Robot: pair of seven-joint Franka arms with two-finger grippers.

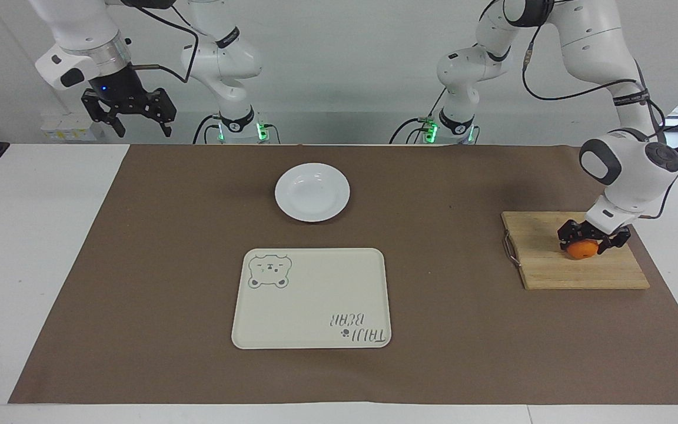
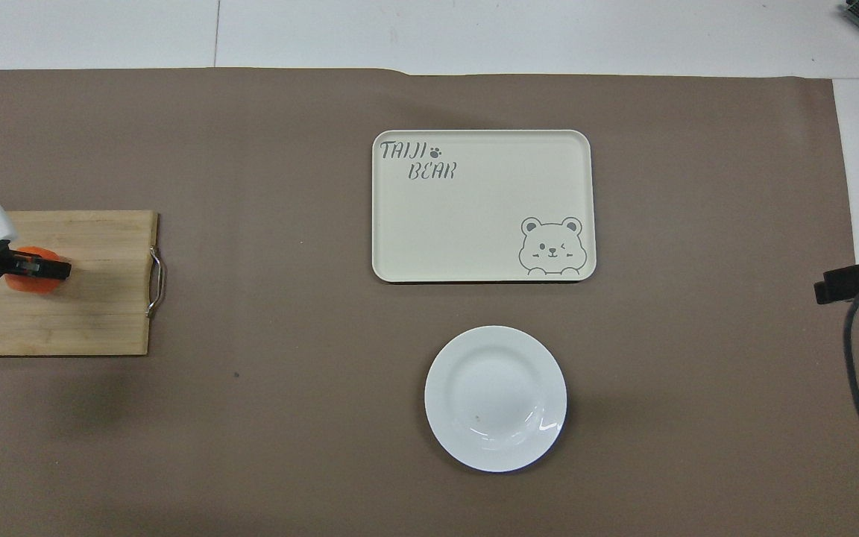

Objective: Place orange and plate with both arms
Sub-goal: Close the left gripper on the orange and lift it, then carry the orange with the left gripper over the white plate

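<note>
Straddling the orange (image 1: 582, 249) on the cutting board (image 1: 574, 268): left gripper (image 1: 592, 237), fingers apart at its sides | right gripper (image 1: 128, 113) waits, fingers apart | plate (image 1: 312, 192) at tray's (image 1: 312, 298) 12 o'clock in facing view

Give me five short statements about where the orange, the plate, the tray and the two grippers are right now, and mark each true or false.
1. The orange lies on the wooden cutting board. True.
2. The plate sits on the bear tray. False: it rests on the brown mat, apart from the tray and nearer to the robots.
3. The left gripper is down at the orange, a finger on either side. True.
4. The right gripper is over the plate. False: it waits raised at the right arm's end of the table, away from the plate.
5. The tray holds the orange. False: nothing lies on the tray.
</note>
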